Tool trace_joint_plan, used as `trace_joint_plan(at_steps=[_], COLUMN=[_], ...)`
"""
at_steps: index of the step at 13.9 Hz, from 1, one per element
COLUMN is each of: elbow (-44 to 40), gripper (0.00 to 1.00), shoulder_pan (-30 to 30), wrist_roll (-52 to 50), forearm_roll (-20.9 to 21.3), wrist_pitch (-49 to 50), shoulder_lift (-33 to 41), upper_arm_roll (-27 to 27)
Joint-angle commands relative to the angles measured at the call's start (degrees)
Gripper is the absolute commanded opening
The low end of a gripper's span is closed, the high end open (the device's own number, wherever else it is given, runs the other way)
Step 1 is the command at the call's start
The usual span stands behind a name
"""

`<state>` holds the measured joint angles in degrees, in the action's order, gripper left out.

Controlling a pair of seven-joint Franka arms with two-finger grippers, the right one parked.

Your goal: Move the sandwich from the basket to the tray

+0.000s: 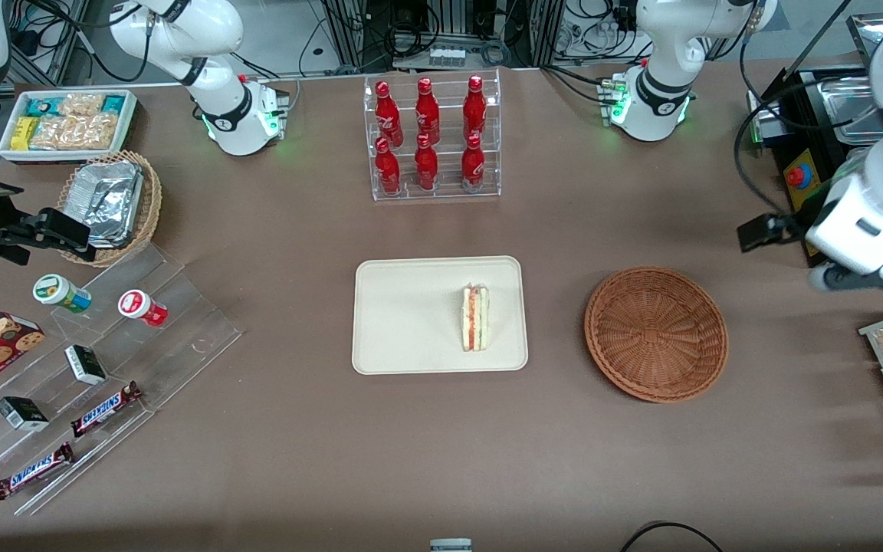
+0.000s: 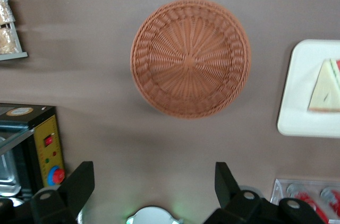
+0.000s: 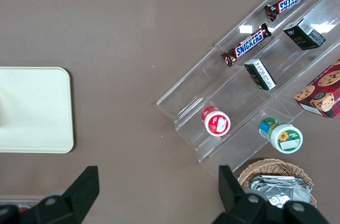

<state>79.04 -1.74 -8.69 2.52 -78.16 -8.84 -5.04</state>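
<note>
We see the sandwich (image 1: 475,318) lying on the tray (image 1: 403,322), toward the tray's edge that faces the basket (image 1: 656,333). The basket holds nothing and sits beside the tray, toward the working arm's end of the table. Our gripper (image 2: 154,184) hangs high above the bare table just beside the basket, at about six o'clock from it in the wrist view, jaws spread wide, gripping nothing

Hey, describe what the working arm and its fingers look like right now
The left arm has glossy white shells with black joint bands and black cables along it; its round white base glows green. A black camera block is mounted at the wrist. The gripper, up above the table near the basket, has two dark, wedge-shaped fingers spread wide apart with nothing between them.
</note>
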Motion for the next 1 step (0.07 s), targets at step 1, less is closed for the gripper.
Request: trace_joint_plan(at_steps=[1], elbow=[1.99], gripper=[1.00], shoulder_pan=[5.33], wrist_roll=[1.74], forearm_roll=[-0.68], wrist_pitch=[1.60], shoulder_lift=[3.04], upper_arm_roll=[-4.62])
